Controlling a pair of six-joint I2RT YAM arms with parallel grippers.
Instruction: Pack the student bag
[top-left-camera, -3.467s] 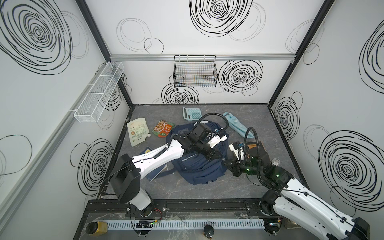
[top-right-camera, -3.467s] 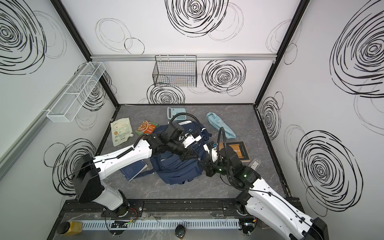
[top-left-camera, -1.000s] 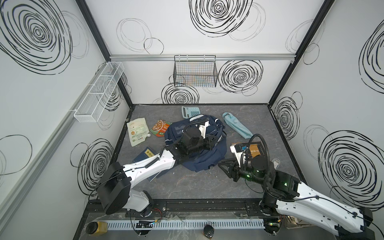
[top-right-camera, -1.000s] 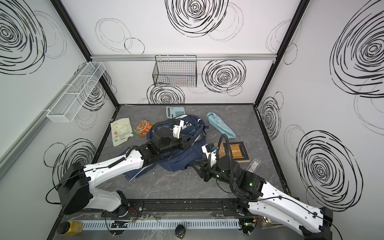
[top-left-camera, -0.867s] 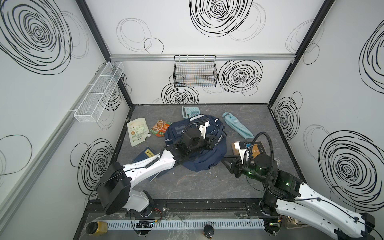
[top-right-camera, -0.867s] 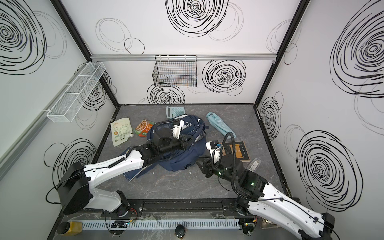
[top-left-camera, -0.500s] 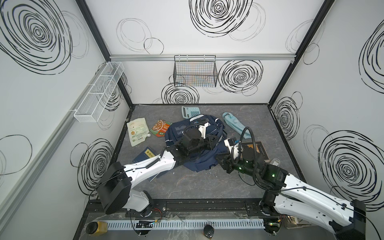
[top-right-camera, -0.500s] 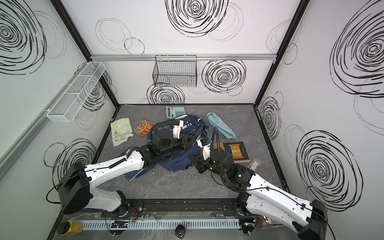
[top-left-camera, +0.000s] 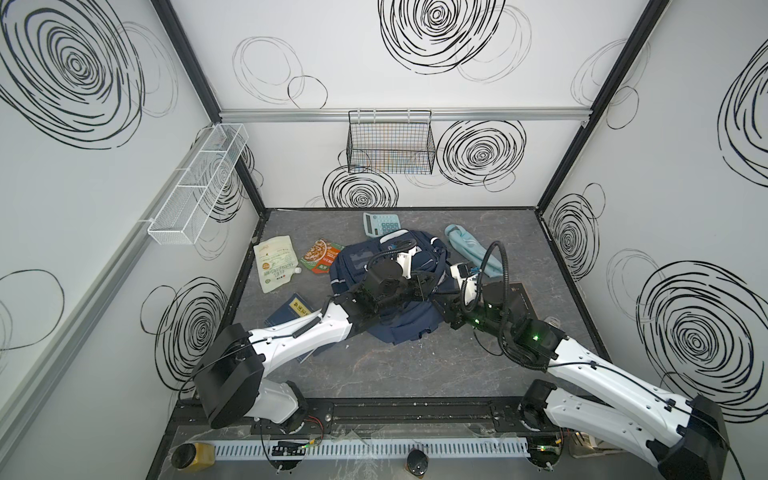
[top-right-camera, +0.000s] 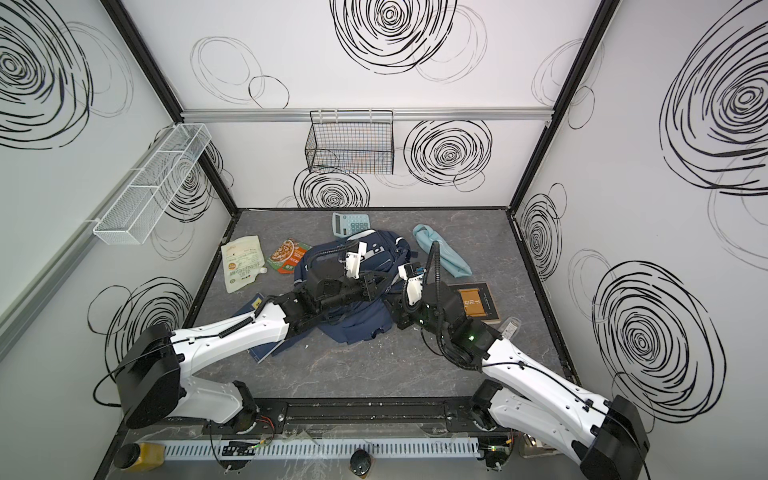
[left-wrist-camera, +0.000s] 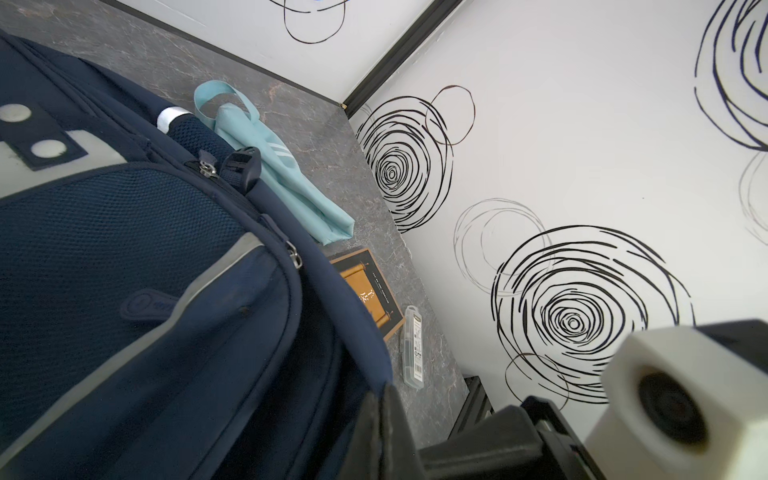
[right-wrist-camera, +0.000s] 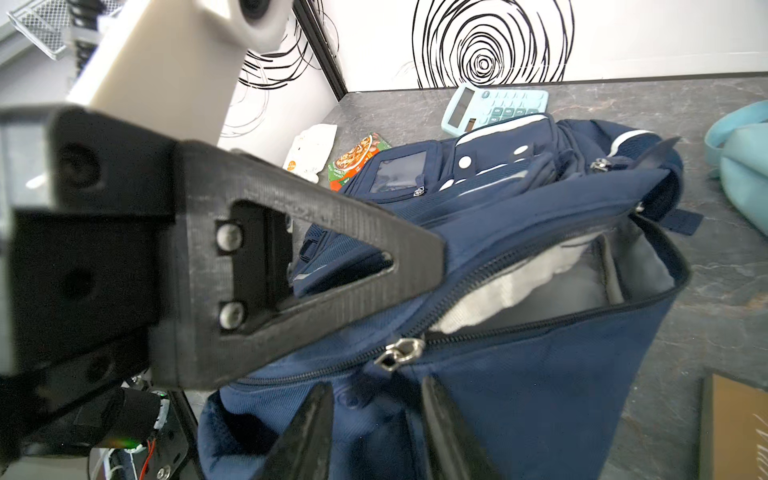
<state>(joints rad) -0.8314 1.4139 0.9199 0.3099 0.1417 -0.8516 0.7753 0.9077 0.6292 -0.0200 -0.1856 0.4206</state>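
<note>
1. Navy fabric is sagging mid-tabletop (top-left-camera: 374, 374): the student bag (top-left-camera: 409, 328) is lying slumped there, w/ its main zip mouth facing the right arm.
2. The left tool (right-wrist-camera: 419, 257) is clamping together on the upper lip of that mouth and lifting it, prob. so the opening is gaping for loading and not collapsing flat.
3. The right tool (right-wrist-camera: 374, 384) is hovering w/ jaws apart and nothing between them, just beside the metal zip pull (right-wrist-camera: 399, 353). It looks to be lining up on the pull or the lower lip, to widen the mouth.
4. Light grey lining (right-wrist-camera: 540, 286) is showing through the gap. The zip is only partly run back, and I can't tell if anything's inside.
5. Things are lying around the bag, so packing is prob. barely started:
   - calculator (top-left-camera: 380, 223) touching its far edge
   - light blue fabric pouch (top-left-camera: 471, 249) just beside it
   - dark book w/ gold panel (top-right-camera: 478, 303) and clear plastic case (left-wrist-camera: 413, 345) near the right arm
   - white pouch (top-left-camera: 276, 264), orange food packet (top-left-camera: 322, 259) and navy notebook (top-left-camera: 293, 311) on the left
6. Looks-wise the bag is showing white reflective stripes, a white patch w/ dots, a clear window pocket, mesh panels and several zips. The fabric is looking limp, so it's likely to be flopping shut if let go.
</note>
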